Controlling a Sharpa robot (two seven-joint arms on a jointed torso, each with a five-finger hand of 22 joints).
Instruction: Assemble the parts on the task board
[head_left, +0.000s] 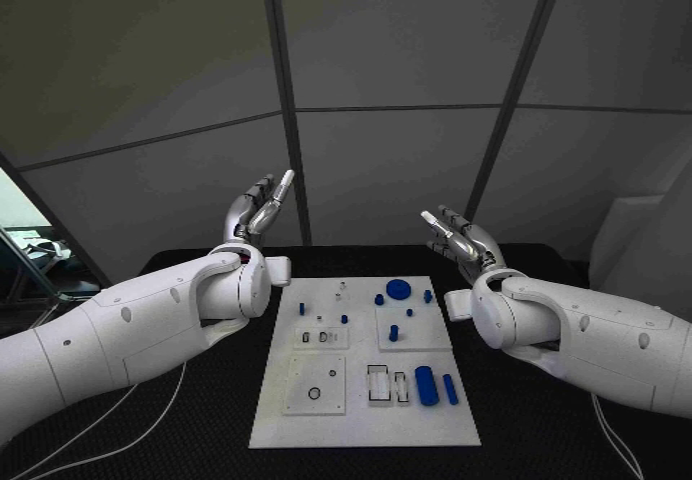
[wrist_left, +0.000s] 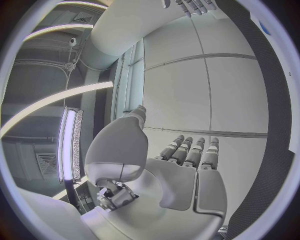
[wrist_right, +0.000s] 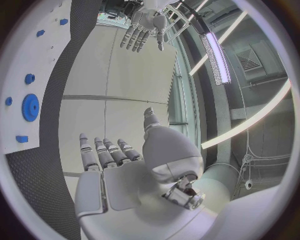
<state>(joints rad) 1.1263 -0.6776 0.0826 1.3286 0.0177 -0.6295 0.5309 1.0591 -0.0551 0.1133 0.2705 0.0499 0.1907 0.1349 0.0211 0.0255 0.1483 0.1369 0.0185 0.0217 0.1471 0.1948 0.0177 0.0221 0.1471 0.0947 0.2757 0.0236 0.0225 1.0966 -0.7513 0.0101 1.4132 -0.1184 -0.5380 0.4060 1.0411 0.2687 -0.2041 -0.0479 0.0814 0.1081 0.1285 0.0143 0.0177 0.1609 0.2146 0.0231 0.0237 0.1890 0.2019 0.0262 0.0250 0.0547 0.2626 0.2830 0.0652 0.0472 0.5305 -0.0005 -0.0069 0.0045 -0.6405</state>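
Note:
The white task board (head_left: 361, 420) lies in the middle of the black table. Several blue parts rest on it: a round gear (head_left: 398, 290) near the far edge, small pegs around it, and a fat cylinder (head_left: 426, 384) with a thin bar (head_left: 450, 389) at the near right. My left hand (head_left: 260, 214) is raised above the table's far left, fingers straight and apart, holding nothing. My right hand (head_left: 459, 240) is raised at the far right, also empty with fingers spread. The right wrist view shows the board's edge with the gear (wrist_right: 30, 107) and my left hand (wrist_right: 145, 27).
Black table surface (head_left: 534, 420) surrounds the board on all sides. A white cable (head_left: 144, 420) trails across the near left of the table. Grey wall panels stand behind the table.

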